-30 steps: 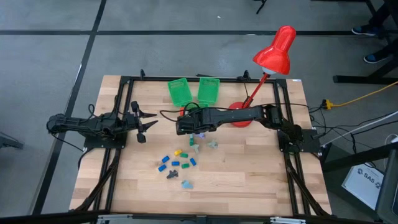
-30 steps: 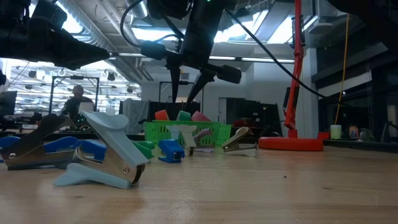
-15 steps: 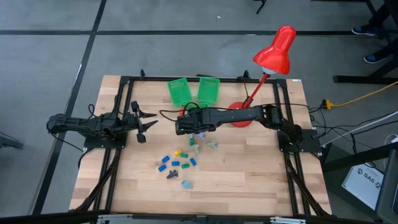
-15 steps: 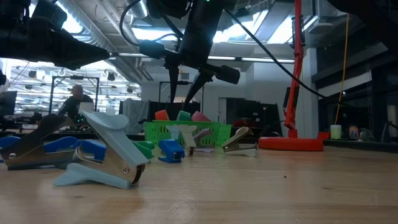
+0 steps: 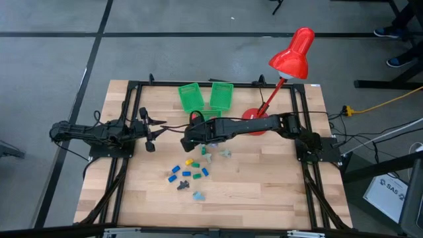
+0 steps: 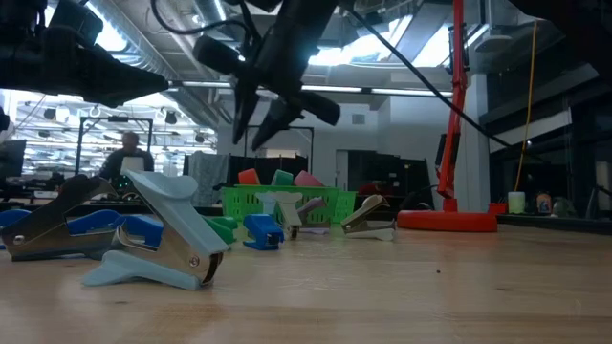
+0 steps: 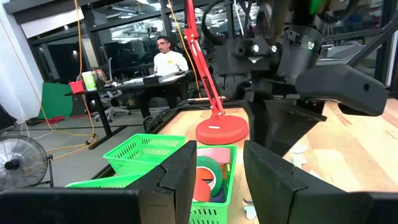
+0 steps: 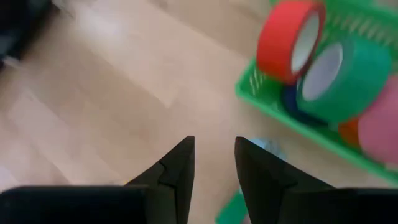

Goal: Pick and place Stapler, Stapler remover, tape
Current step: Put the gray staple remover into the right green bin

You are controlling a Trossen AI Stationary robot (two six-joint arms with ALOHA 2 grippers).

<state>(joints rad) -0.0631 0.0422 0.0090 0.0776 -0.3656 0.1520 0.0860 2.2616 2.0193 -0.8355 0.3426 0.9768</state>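
Note:
Red tape [image 8: 289, 40], green tape [image 8: 345, 71] and pink tape [image 8: 379, 118] stand on edge in a green basket [image 7: 214, 193]. Small blue staplers [image 5: 175, 173], green staplers and a yellow stapler [image 5: 188, 160] lie loose on the table's middle, along with pale grey-teal stapler removers [image 5: 198, 196]. One remover [image 6: 158, 239] lies close to the low camera. My right gripper [image 8: 214, 146] hangs open above bare wood beside the tape basket, slanting down, with nothing between its fingers. My left gripper [image 7: 220, 149] waits open and level at the table's left [image 5: 151, 132].
Two more green baskets [image 5: 190, 97] [image 5: 222, 96] stand at the table's far edge. A red desk lamp has its base [image 5: 254, 125] at the far right, partly under my right arm. A person sits in the room beyond the table.
My right gripper has rolled about its own line and tipped, so in the low view its fingers now slant toward the picture's left instead of pointing straight down. Its fingers keep the same gap. No object has moved.

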